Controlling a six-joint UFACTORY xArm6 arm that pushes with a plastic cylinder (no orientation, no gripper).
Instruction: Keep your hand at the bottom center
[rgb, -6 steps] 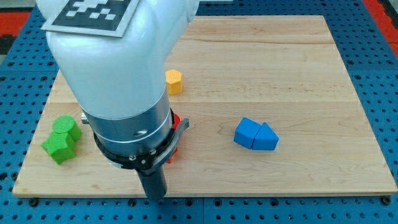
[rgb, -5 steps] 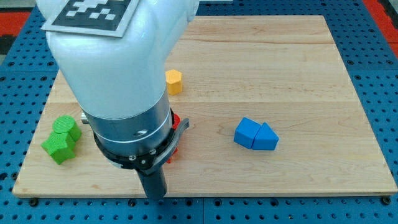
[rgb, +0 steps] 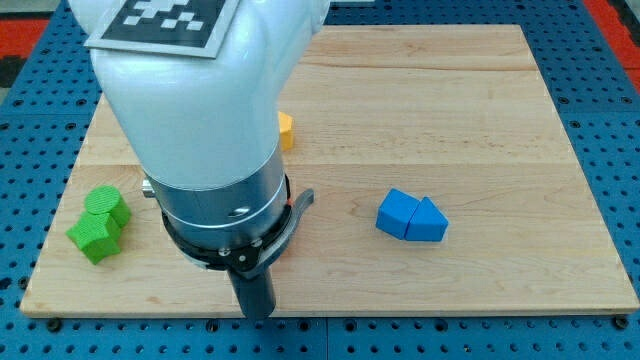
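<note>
My tip (rgb: 257, 314) rests at the bottom edge of the wooden board (rgb: 480, 120), left of the view's centre. Two green blocks (rgb: 100, 225) sit touching at the view's left, well left of the tip. Two blue blocks (rgb: 411, 217), one a cube and one wedge-like, sit touching to the right of the tip and higher in the view. A yellow block (rgb: 286, 129) shows partly behind the arm, above the tip. A sliver of a red block (rgb: 283, 240) shows at the arm's right side.
The arm's large white and grey body (rgb: 210, 130) hides much of the board's left middle. A blue pegboard surface (rgb: 610, 150) surrounds the board.
The arm and tip have shifted slightly to the view's right. The arm now covers more of the yellow block and nearly all of the red block. The blocks have not moved.
</note>
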